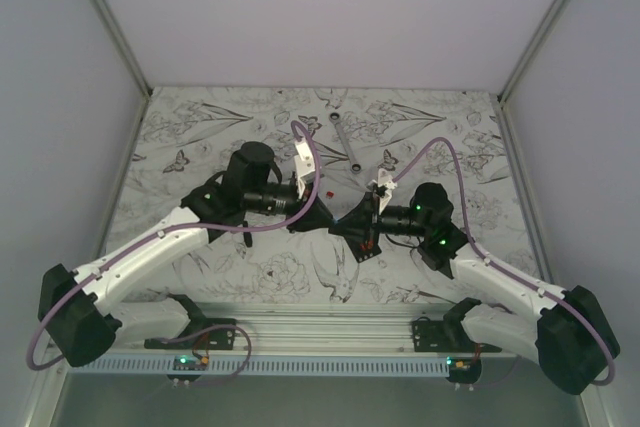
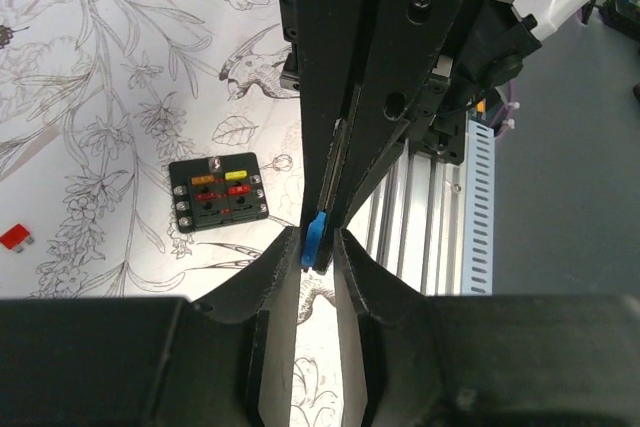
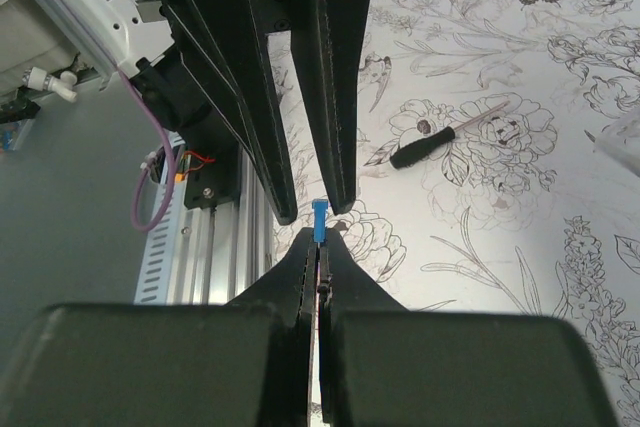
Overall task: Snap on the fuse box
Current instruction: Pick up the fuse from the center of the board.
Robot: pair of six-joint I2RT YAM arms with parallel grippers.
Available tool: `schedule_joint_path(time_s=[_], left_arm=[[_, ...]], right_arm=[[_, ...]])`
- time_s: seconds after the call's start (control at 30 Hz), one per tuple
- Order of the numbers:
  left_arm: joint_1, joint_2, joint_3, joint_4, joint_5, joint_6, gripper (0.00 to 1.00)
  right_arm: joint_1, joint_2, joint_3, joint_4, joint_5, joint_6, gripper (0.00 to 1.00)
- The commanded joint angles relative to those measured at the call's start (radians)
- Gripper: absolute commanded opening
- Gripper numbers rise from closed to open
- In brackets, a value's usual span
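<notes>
Blue plastic is showing right where the two arms are meeting above the middle of the worktop (image 1: 200, 132). It is a small blue fuse (image 3: 319, 215), being held up in the air, clear of the flowered sheet. The right gripper (image 3: 318, 252) is pinching it, its fingers (image 3: 345, 282) pressed together on the lower part so that only the top is poking out. The left gripper (image 2: 315, 247) is facing it tip to tip. Its fingers (image 3: 338, 147) are standing apart, one on each side of the fuse's free end. A sliver of light is showing on both sides, so as far as I can see they are not gripping it.

The fuse box (image 2: 218, 192) is lying flat on the worktop, below and off to one side of that meeting point. It is lying face up, with yellow, orange and red fuses seated in it and no lid that I can make out. Nothing is touching it. A loose red fuse (image 2: 15, 237) is lying well apart from it, and a black-handled screwdriver (image 3: 440, 142) and a wrench (image 1: 345, 147) are resting on the sheet.

To my eye the arms are passing the fuse from one to the other, ahead of any work on the box itself. The next move is calling for the left fingers to close squarely on the exposed end before the right ones let go. The piece looks small and slick, so a skewed pinch could be twisting or dropping it.
</notes>
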Motion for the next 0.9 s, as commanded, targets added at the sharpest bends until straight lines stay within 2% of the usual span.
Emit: schedule_joint_path(time_s=[0.0,0.2,0.33,0.4,0.5,0.6,0.63,0.7,0.87], left_arm=[[0.003,0.015,-0.006,0.0,0.08,0.031,0.21],[0.004,0.029,-0.002,-0.003,0.109,0.033,0.16],[0.004,0.022,-0.006,-0.001,0.107,0.035,0.01],[0.004,0.012,-0.01,-0.002,0.098,0.036,0.0],[0.004,-0.006,-0.018,-0.002,0.066,0.025,0.0],[0.004,-0.01,-0.027,-0.001,-0.024,-0.013,0.0],[0.004,-0.01,-0.03,-0.001,-0.072,-0.038,0.0],[0.004,-0.003,-0.036,-0.002,-0.177,-0.101,0.0],[0.004,0.017,-0.052,-0.055,-0.416,-0.27,0.0]], right_arm=[[-0.005,-0.017,0.039,0.034,-0.021,0.014,0.0],[-0.005,-0.011,0.039,0.045,-0.03,0.019,0.0],[-0.006,-0.017,0.039,0.029,-0.019,0.012,0.0],[-0.005,-0.018,0.041,-0.004,-0.001,-0.004,0.0],[-0.005,-0.026,0.039,-0.063,0.066,-0.02,0.12],[-0.014,-0.047,0.03,-0.139,0.194,-0.016,0.29],[-0.024,-0.051,0.03,-0.172,0.238,-0.011,0.32],[-0.055,-0.043,0.037,-0.256,0.318,0.012,0.35],[-0.148,0.0,0.031,-0.388,0.54,0.108,0.35]])
